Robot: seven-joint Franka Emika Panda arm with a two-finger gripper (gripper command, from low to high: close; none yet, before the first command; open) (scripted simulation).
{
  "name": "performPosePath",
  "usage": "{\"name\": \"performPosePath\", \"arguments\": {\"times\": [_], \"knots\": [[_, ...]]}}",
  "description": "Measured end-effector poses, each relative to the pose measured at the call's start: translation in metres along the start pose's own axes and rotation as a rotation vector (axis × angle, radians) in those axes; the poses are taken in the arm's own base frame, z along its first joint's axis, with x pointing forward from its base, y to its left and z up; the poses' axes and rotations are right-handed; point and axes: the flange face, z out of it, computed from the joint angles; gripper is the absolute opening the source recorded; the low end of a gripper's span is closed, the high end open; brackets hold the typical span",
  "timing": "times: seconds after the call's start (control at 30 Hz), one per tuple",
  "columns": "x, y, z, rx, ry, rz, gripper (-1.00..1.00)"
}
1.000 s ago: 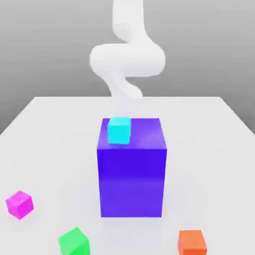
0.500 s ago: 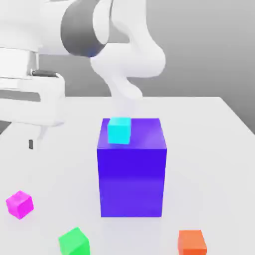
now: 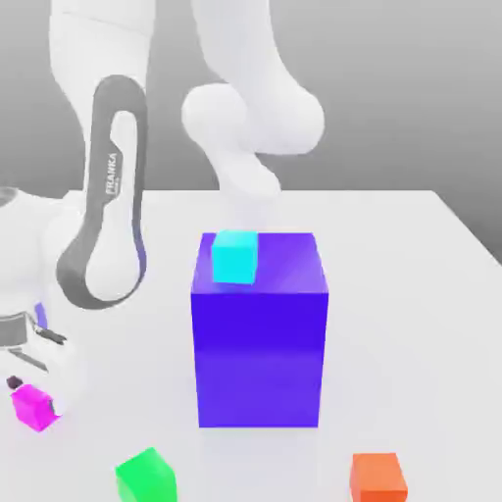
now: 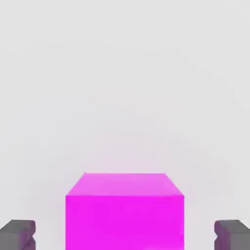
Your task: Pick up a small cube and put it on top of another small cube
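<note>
The small magenta cube [image 3: 32,409] rests on the white table at the exterior view's left, near the front. My gripper [image 3: 29,390] has come down over it. In the hand view the cube [image 4: 125,210] sits between my two grey fingertips [image 4: 17,235], with a gap of bare table on each side. The gripper [image 4: 125,235] is open around the cube and not touching it. A cyan small cube [image 3: 235,257] sits on top of the big blue-purple block [image 3: 260,343].
A green cube [image 3: 147,477] lies at the front edge, right of the magenta one. An orange cube [image 3: 378,477] lies at the front right. The white arm [image 3: 108,225] stretches from the back down to the left of the tall block.
The arm has swung in from above and lowered to the table's left front. The hand now stands over the magenta cube, which has stayed about where it was.
</note>
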Motion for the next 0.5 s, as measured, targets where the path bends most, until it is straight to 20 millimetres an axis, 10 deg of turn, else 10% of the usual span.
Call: {"name": "performPosePath", "arguments": {"times": [0.17, 0.33, 0.5], "knots": [[0.0, 0.0, 0.001, 0.0, -0.001, 0.0, -1.0], [-0.001, -0.001, -0.052, 0.001, -0.001, -0.002, -1.0], [-0.054, -0.086, -0.083, 0.004, -0.006, -0.135, -1.0]]}}
